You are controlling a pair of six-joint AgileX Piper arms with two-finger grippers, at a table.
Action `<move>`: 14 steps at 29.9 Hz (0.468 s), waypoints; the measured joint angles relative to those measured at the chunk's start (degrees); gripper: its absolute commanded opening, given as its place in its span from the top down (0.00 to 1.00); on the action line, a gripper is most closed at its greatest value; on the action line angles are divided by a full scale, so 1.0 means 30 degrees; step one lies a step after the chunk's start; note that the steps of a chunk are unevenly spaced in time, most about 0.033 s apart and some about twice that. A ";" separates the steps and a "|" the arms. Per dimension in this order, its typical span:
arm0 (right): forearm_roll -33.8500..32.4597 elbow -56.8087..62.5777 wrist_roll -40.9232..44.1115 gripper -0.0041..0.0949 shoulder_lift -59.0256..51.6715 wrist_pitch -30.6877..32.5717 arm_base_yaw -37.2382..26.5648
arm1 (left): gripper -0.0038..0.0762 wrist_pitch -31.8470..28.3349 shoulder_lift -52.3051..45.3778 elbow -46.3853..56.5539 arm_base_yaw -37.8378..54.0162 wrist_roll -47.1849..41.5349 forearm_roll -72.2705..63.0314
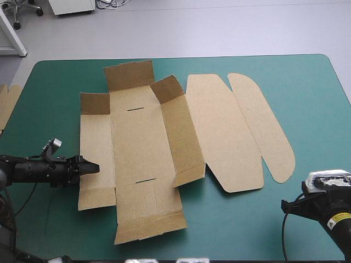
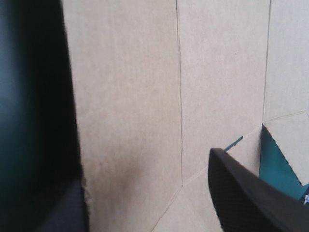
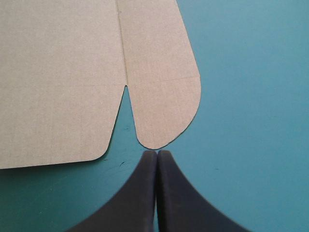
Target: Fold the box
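Box (image 1: 143, 159): centre frame, partly raised.
Left gripper (image 1: 94, 167): apart at box's left flap.
Right gripper (image 3: 157, 153): together, just short of lid.
Spare board (image 1: 8, 104): counter's (image 1: 307, 109) left edge.

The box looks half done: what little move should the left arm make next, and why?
Probably shut the left gripper on the box's left side panel and tip it up. Its fingers stand open at that panel's edge, the panel lies flat, and the opposite wall already stands raised.

High view looks down on whole table (image 1: 307, 98); both wrist views close, sharing box (image 1: 140, 148).
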 measured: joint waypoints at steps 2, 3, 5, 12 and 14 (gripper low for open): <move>0.0000 0.0000 0.0000 0.98 0.0000 0.0067 0.0000 | 0.39 0.0135 0.0345 -0.0016 -0.0124 0.0212 -0.0404; 0.0000 0.0000 0.0000 0.98 0.0000 0.0109 0.0000 | 0.39 0.0170 0.0479 -0.0039 -0.0229 0.0320 -0.0553; 0.0016 0.0000 0.0000 0.98 0.0000 0.0145 0.0000 | 0.39 0.0300 0.0793 -0.0098 -0.0618 0.0597 -0.0888; 0.0016 0.0000 0.0000 0.98 0.0000 0.0246 0.0000 | 0.39 0.0746 0.1504 -0.0200 -0.1236 0.1145 -0.1591; 0.0016 0.0000 0.0000 0.98 0.0000 0.0246 0.0000 | 0.39 0.0763 0.1540 -0.0200 -0.1250 0.1269 -0.1688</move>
